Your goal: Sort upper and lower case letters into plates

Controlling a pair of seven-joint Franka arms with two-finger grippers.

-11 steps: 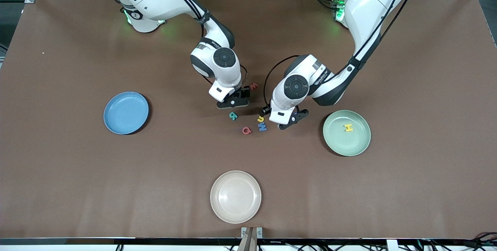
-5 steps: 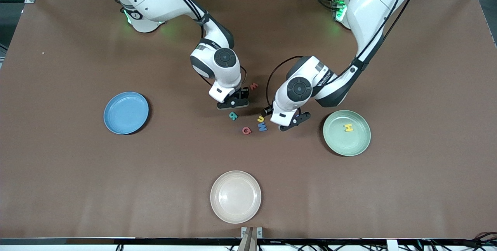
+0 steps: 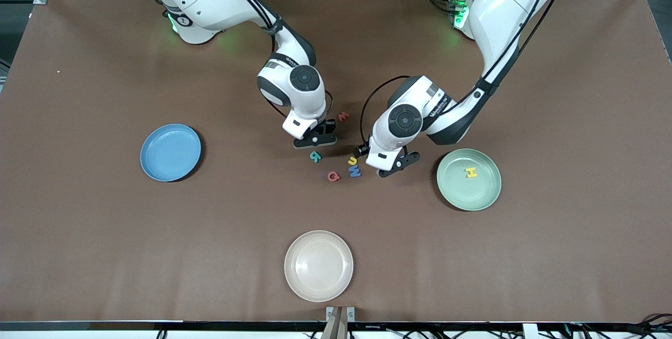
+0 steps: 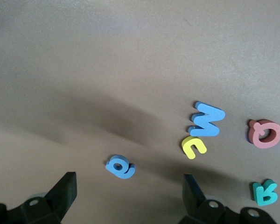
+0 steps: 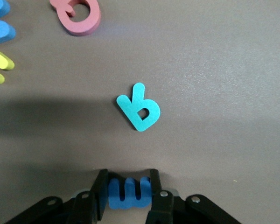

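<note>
Right fingers: the right gripper (image 5: pixel 129 193) has drawn its fingers (image 5: pixel 101 189) in over the last second; they now pinch a blue letter (image 5: pixel 129 192) by its two edges, low at the bench (image 3: pixel 105 234), just farther from the front camera than the teal letter (image 3: pixel 315 157).
Left fingers: the left gripper (image 4: pixel 130 198) stands spread wide, fingers (image 4: pixel 63 193) either side of a small blue letter (image 4: pixel 120 166) lying flat below it, not touching it; it sits where it did half a second ago.
What changed: only the right grip closed; the arm itself has barely moved, and the loose letters lie as before.
Meaning: the right arm looks ready to lift its blue letter and carry it to a plate; the left arm looks set to close on its own letter next.
Loose letters: teal letter, red Q (image 3: pixel 333 176), blue W (image 3: pixel 355 171) and yellow u (image 3: pixel 352 160) lie clustered between the two grippers; a red letter (image 3: pixel 343 116) lies beside the right gripper, farther from the camera.
Plates: the green plate (image 3: pixel 457 192), toward the left arm's end, holds a yellow H (image 3: pixel 471 172); the blue plate (image 3: pixel 170 152), toward the right arm's end, holds nothing.
Other: a cream plate (image 3: pixel 318 265) lies nearest the camera.
Progress: one letter sorted, most still on the bench.
</note>
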